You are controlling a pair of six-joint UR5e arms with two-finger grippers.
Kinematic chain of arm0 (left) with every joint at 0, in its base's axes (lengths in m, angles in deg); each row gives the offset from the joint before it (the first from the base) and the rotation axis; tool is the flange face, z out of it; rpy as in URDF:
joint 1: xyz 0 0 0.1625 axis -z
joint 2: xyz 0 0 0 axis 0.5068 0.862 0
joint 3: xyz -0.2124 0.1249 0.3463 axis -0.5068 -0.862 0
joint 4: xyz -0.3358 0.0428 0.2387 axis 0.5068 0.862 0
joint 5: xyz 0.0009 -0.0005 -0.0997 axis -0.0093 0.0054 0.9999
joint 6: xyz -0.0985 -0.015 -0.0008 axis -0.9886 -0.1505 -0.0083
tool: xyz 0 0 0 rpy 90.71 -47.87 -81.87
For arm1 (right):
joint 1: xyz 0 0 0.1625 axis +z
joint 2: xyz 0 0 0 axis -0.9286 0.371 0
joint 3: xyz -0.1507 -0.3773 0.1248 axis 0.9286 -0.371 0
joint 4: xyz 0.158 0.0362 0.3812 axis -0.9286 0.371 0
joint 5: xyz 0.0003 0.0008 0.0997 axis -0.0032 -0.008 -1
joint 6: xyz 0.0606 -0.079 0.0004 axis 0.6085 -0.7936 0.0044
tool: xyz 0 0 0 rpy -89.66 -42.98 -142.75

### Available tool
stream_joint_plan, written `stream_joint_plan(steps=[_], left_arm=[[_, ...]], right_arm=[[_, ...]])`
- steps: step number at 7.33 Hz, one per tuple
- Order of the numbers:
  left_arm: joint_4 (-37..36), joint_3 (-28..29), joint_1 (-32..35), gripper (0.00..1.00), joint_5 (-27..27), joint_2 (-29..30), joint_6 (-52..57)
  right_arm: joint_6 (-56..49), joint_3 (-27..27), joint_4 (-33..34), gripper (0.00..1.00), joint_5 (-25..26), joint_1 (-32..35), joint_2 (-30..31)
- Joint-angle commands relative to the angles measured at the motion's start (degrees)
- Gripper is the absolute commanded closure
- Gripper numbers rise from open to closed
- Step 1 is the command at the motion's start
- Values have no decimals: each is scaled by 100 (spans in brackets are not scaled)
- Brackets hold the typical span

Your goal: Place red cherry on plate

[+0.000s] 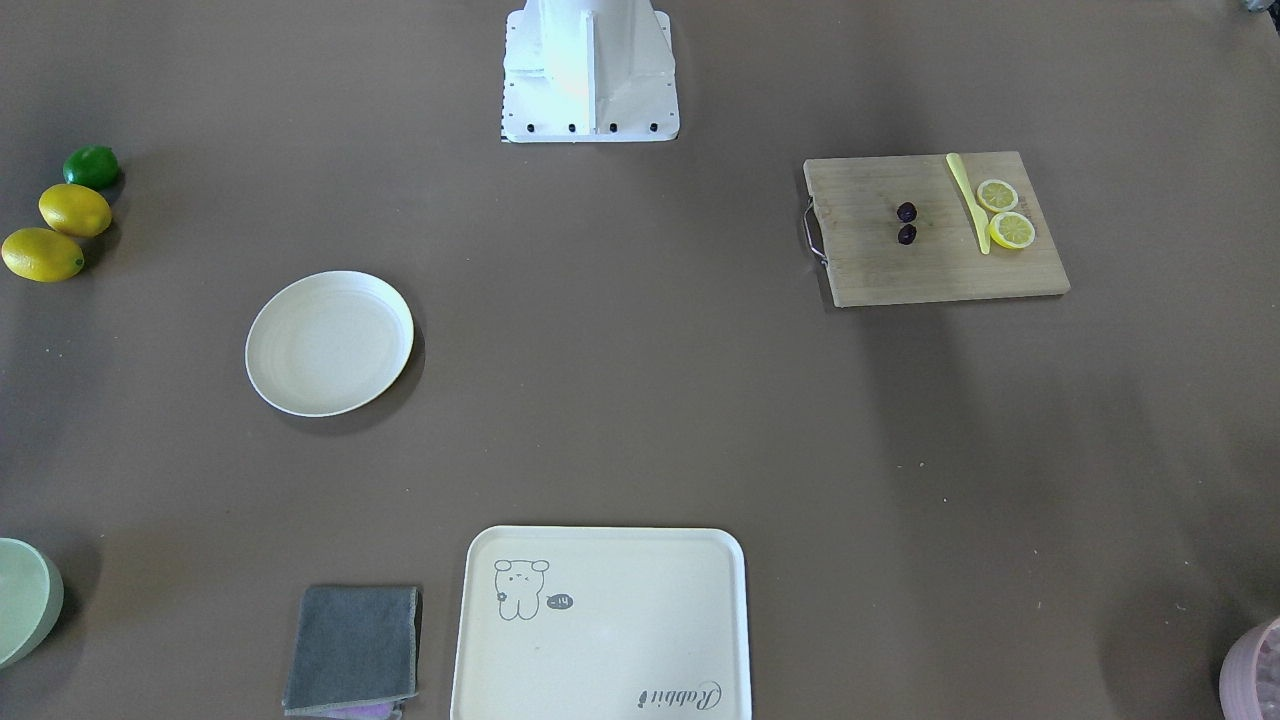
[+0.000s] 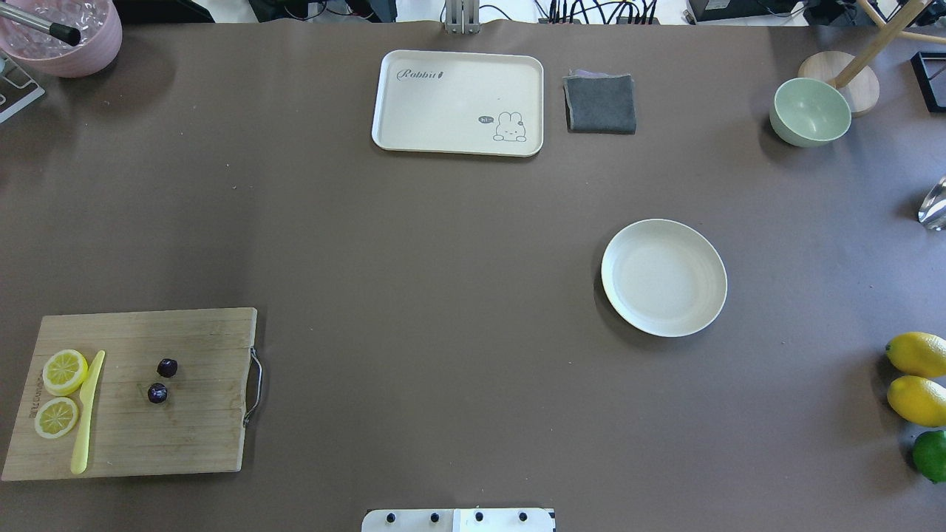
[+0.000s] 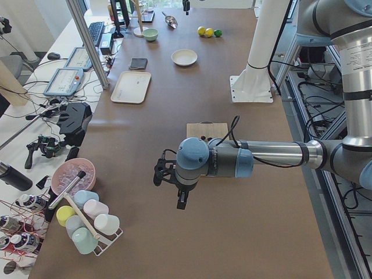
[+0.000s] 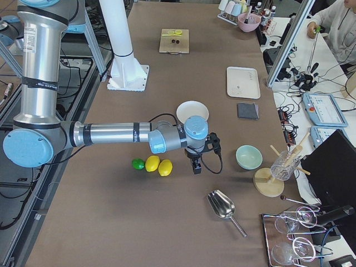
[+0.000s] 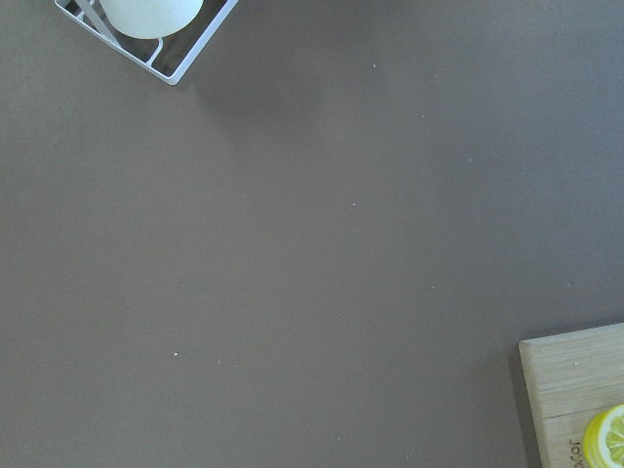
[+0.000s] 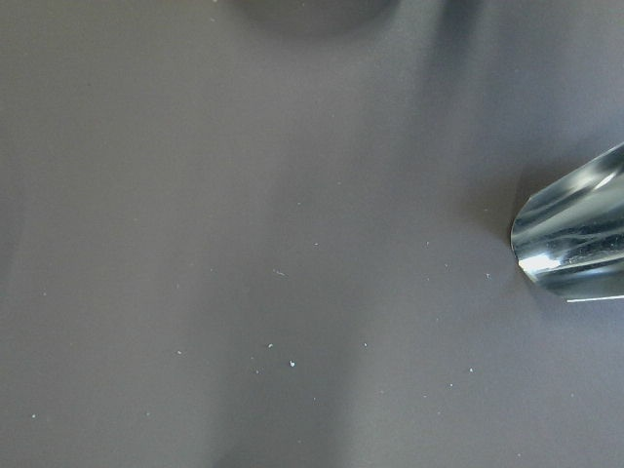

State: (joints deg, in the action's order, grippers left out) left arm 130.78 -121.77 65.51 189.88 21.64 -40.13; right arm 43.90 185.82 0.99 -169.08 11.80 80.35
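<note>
Front-facing view: the red cherry [image 1: 907,234], two dark little fruits side by side, lies on the wooden cutting board [image 1: 930,268] on my left side of the brown surface [image 1: 640,350]. A yellow plastic knife [image 1: 968,200] and two lemon halves [image 1: 1011,230] share the board, apart from the cherry. The plate [image 1: 329,343] sits bare, well apart on my right side. Beyond it, at the edge, are two lemons [image 1: 75,210] and a lime [image 1: 91,166]. At the far edge from my base are the rabbit tray [image 1: 600,625] and a folded grey cloth [image 1: 352,647].

Overhead view: same layout, with the cherry near the board's middle and a pale green bowl [image 2: 810,111] in the far right corner. Neither arm shows here.

Exterior left: my left gripper [image 3: 181,203] points down above the surface, between the board and the cup rack [image 3: 87,229]. I cannot tell whether it is open or closed.

Exterior right: my right gripper [image 4: 196,169] points down above the surface, near the lemons in this view, with a metal scoop [image 4: 222,207] beyond it. Its state I cannot tell either.

Left wrist view: bare surface, a corner of the board and the edge of a lemon half at lower right, and a corner of the rack at top left.

Right wrist view: bare surface, with the scoop's shiny mouth at the right edge.
</note>
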Motion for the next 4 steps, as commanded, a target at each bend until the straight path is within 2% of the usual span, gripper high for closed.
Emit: stream_joint_plan(steps=[1,2,4], left_arm=[[22,-59,-60,2,-3,77,12],[14,-147,-182,2,49,52,-32],[-39,-96,-297,2,23,270,-76]], right_arm=[[-11,-156,-106,0,-9,30,48],[6,-244,-124,0,-18,100,118],[-37,-184,-150,0,-341,371,189]])
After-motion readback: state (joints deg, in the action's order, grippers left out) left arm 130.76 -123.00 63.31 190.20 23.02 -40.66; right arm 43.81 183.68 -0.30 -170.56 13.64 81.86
